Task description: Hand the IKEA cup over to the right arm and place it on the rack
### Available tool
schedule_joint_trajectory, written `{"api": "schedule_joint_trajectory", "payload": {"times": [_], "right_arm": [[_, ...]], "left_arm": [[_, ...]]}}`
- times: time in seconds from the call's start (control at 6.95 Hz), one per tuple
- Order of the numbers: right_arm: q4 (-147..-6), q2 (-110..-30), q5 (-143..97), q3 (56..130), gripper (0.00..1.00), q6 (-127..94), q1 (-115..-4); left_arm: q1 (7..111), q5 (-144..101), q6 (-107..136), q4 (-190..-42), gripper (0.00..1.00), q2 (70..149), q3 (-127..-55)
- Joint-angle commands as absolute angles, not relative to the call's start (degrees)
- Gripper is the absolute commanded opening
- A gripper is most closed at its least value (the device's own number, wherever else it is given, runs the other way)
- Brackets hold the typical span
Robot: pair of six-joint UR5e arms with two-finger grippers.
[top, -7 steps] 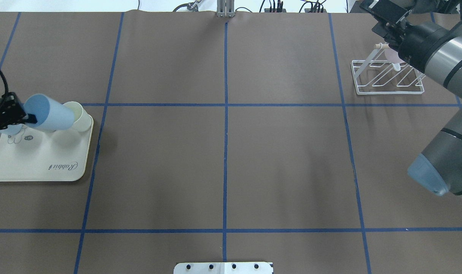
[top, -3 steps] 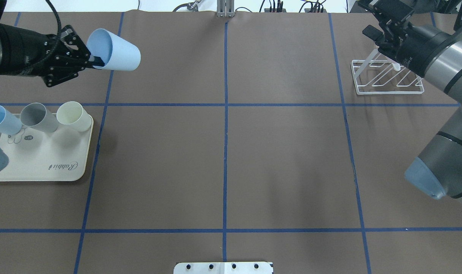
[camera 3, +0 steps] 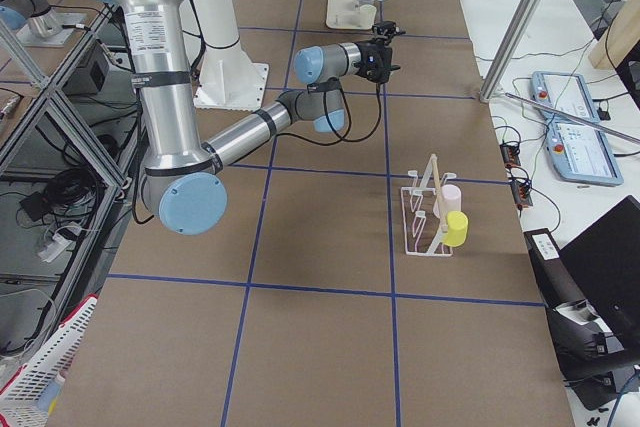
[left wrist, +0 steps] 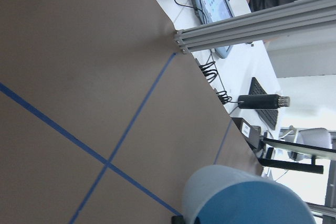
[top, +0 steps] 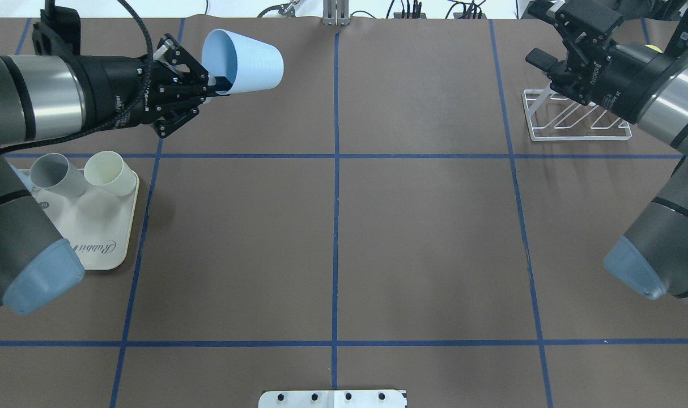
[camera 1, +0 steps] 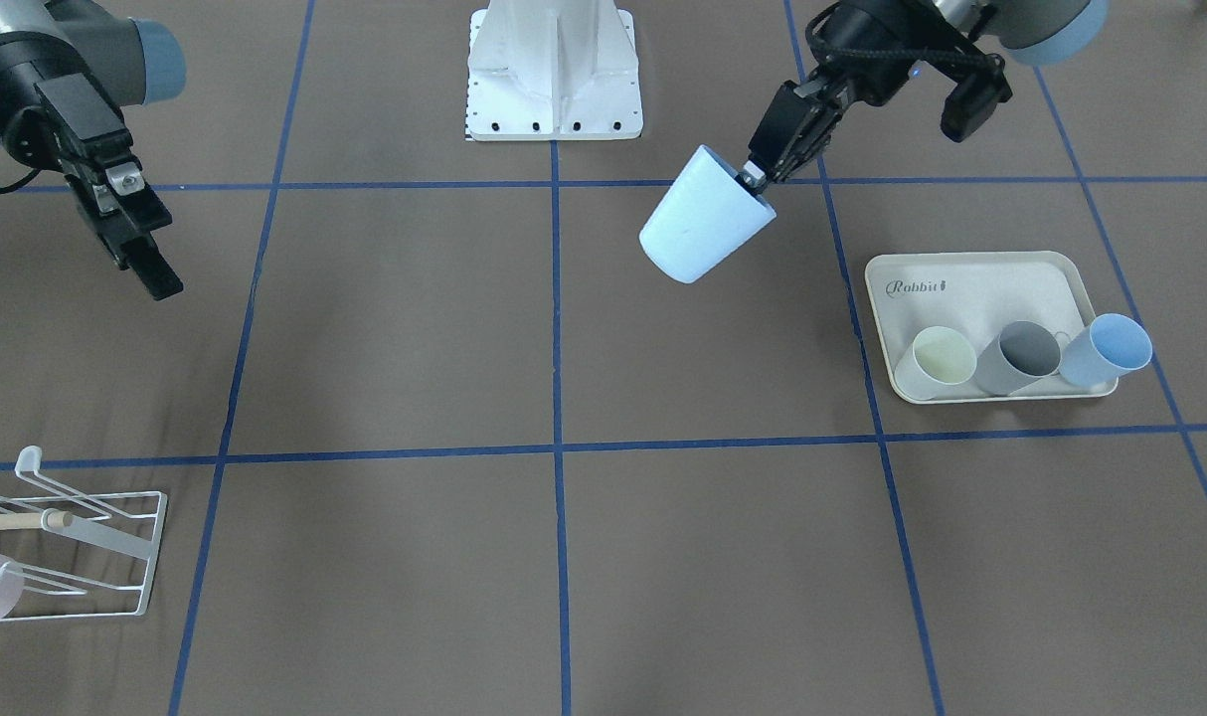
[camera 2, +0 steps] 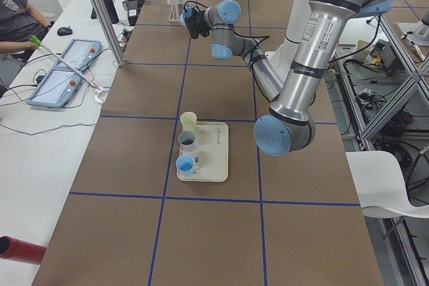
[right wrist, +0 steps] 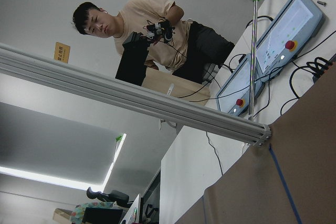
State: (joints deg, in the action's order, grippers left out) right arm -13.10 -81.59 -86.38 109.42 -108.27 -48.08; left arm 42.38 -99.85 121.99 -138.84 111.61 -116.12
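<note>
The IKEA cup (top: 247,59) is light blue and lies tilted on its side in the air over the far left of the table. My left gripper (top: 218,85) is shut on its rim, one finger inside the mouth. In the front-facing view the cup (camera 1: 703,219) hangs base-down below that gripper (camera 1: 758,177), and its rim (left wrist: 247,195) fills the bottom of the left wrist view. The white wire rack (top: 576,137) stands at the far right. My right gripper (top: 542,33) hovers just left of it, open and empty, also seen as the gripper (camera 1: 136,234) high above the table.
A cream rabbit-print tray (camera 1: 971,283) at the left holds a cream cup (camera 1: 937,363), a grey cup (camera 1: 1016,358) and a blue cup (camera 1: 1106,350). The rack (camera 3: 425,212) carries a pink cup (camera 3: 447,199) and a yellow cup (camera 3: 456,229). A person stands beyond the far edge.
My left arm lifted the light blue cup off the tray and carried it to the far side and toward the centre. My right gripper drew back from the rack toward the left.
</note>
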Motion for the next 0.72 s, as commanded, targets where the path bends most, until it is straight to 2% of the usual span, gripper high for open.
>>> {"api": "schedule_joint_trajectory", "payload": {"times": [0.0, 0.14, 0.58], "right_arm": [[-11.34, -81.3, -90.52, 109.51, 0.99, -115.11, -47.9], [-11.25, -79.91, -90.79, 109.69, 0.99, -116.88, -47.29], [-11.25, -76.48, -93.25, 110.13, 0.99, -123.37, -45.28]], "left_arm": [[35.89, -90.31, 128.12, -151.54, 0.0, 113.73, -112.61], [32.55, -85.13, 129.1, -160.14, 0.0, 113.82, -109.37], [28.05, -79.31, 129.37, -171.97, 0.0, 116.19, -103.2]]}}
